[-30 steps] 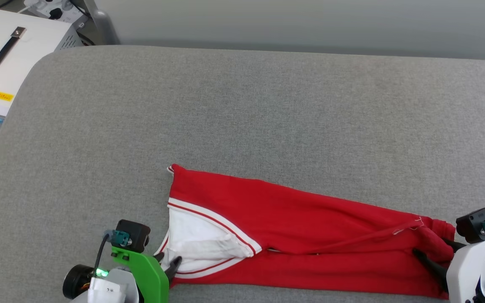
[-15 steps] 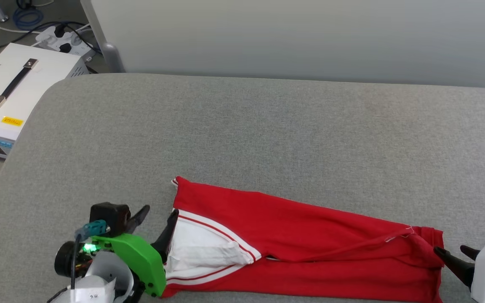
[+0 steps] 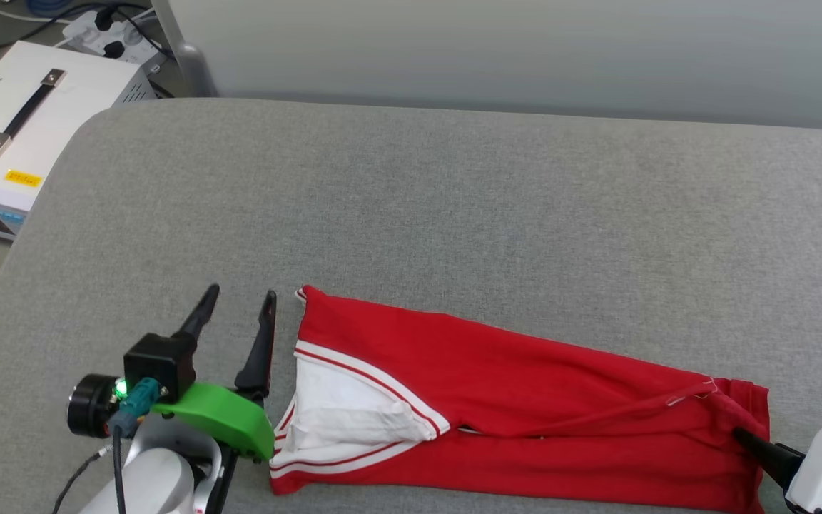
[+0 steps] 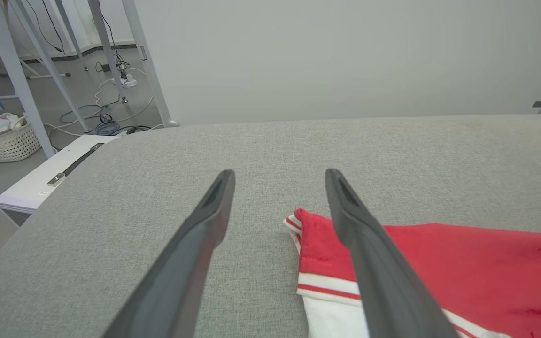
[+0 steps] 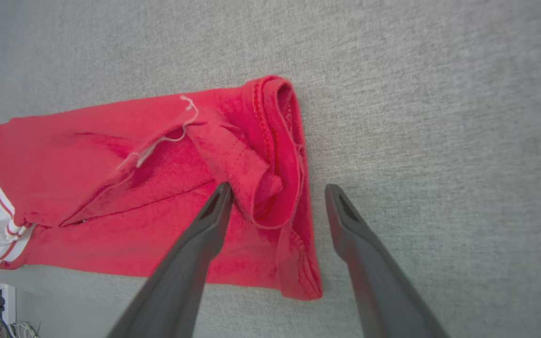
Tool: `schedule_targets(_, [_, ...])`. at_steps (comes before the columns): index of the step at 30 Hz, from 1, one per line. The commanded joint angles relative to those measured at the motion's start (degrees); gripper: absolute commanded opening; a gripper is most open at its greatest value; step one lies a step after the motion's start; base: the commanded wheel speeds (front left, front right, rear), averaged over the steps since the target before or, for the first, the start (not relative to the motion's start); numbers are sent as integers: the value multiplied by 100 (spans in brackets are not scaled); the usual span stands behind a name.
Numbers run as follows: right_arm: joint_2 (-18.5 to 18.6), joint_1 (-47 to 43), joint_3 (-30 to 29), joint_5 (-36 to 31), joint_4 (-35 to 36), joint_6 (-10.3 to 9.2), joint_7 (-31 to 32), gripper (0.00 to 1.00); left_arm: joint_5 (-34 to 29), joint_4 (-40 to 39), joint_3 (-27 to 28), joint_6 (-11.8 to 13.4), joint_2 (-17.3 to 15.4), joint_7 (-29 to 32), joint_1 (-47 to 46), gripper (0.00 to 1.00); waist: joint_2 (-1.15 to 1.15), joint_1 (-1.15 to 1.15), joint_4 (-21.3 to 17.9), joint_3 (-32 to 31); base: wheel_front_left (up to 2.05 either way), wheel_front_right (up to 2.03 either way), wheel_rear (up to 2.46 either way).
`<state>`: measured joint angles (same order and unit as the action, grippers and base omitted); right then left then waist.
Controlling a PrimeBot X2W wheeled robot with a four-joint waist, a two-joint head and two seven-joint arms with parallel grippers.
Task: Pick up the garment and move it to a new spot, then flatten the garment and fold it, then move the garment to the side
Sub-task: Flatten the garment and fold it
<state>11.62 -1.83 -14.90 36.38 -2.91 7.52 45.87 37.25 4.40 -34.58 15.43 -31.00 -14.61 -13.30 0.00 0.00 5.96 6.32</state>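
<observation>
The garment (image 3: 525, 400) is lying as a long folded strip near the front edge of the desk (image 3: 454, 200), the left gripper (image 3: 241, 290) and the right gripper (image 5: 278, 186) are standing open and empty at its ends, and the folding, seemingly half done, is calling for a grasp on one end.

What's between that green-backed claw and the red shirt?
Only a narrow strip of bare grey padding separates the left gripper from the garment, in the head view.
</observation>
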Motion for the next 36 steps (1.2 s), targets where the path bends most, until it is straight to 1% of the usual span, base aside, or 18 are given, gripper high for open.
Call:
schedule_targets(1, [-68,132,-91,-90,-60,-3,48,100,-155,-42,164,-8,91,-34,-41,100,0,0,51,86,0,0,0])
schedule_targets(5, [-233,262,-259,-183,-253,-3,102,100,-472,-55,498,-190,258,-37,104,100,0,0,95,188,0,0,0])
schedule_targets(10, [-364,352,-309,-217,-509,-3,195,100,-739,-13,809,-405,456,-38,242,100,0,0,125,281,0,0,0])
schedule_targets(16, [-476,369,-3,-77,-747,-3,257,100,-965,116,1082,-658,665,-38,315,100,0,0,127,330,0,0,0])
schedule_targets(21, [-492,385,322,60,-848,-3,174,100,-1104,253,1265,-850,801,-39,330,100,0,0,97,313,0,0,0])
schedule_targets(22, [-490,389,357,84,-870,-3,161,95,-1125,274,1292,-878,822,-39,338,100,0,0,91,303,0,0,0])
schedule_targets(23, [-482,395,390,110,-900,-3,140,49,-1151,300,1322,-913,846,-39,349,100,0,0,85,289,0,0,0])
schedule_targets(24, [-463,401,410,137,-932,-3,106,31,-1175,326,1350,-946,869,-39,360,100,0,0,79,275,0,0,0])
schedule_targets(25, [-438,405,425,151,-956,-3,72,1,-1194,347,1370,-972,887,-39,369,100,0,0,75,260,0,0,0])
schedule_targets(29, [-296,380,475,195,-1044,-3,-85,0,-1265,439,1452,-1075,954,-39,422,100,0,0,54,184,0,0,0])
schedule_targets(36, [-96,343,383,340,-1116,-3,-397,0,-1370,525,1579,-1187,1055,-39,511,100,0,0,9,71,0,0,0])
